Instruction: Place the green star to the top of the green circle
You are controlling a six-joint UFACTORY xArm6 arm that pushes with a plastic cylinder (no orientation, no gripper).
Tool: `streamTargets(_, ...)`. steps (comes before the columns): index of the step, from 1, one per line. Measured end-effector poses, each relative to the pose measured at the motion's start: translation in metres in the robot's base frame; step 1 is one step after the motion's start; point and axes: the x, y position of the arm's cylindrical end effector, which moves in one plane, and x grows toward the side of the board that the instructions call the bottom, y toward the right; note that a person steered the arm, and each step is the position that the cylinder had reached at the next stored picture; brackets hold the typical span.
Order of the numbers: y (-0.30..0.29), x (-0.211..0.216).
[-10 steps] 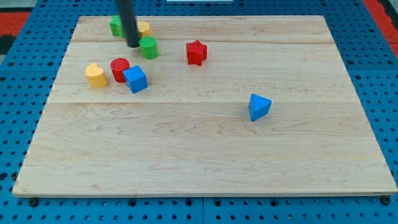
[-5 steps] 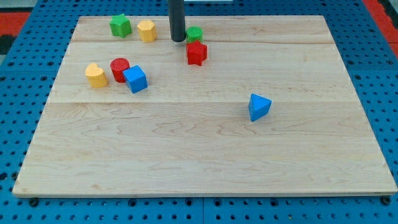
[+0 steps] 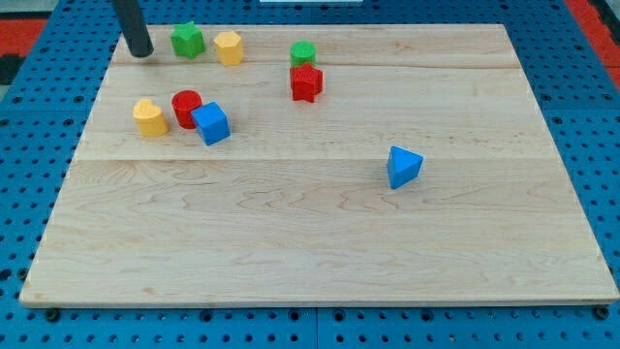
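Left of the green star (image 3: 187,40), my tip (image 3: 141,52) now moves, having left the green circle (image 3: 303,52) against the red star (image 3: 306,81).

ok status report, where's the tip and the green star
My tip at the view's top left, just left of the green star, not touching. Green circle top centre, against the red star. Yellow block sits between star and circle.

Pale, smooth wooden board (image 3: 320,223); matt dark rod (image 3: 131,24); blue perforated table (image 3: 19,194).

Bright even overhead light, soft short shadows, sharp focus.
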Motion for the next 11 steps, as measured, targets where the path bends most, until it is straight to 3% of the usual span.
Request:
streamTargets(1,0.029,-0.025)
streamTargets(3,0.152,-0.043)
streamTargets(5,0.152,-0.037)
streamTargets(8,0.034,-0.011)
streamTargets(11,0.139,-0.023)
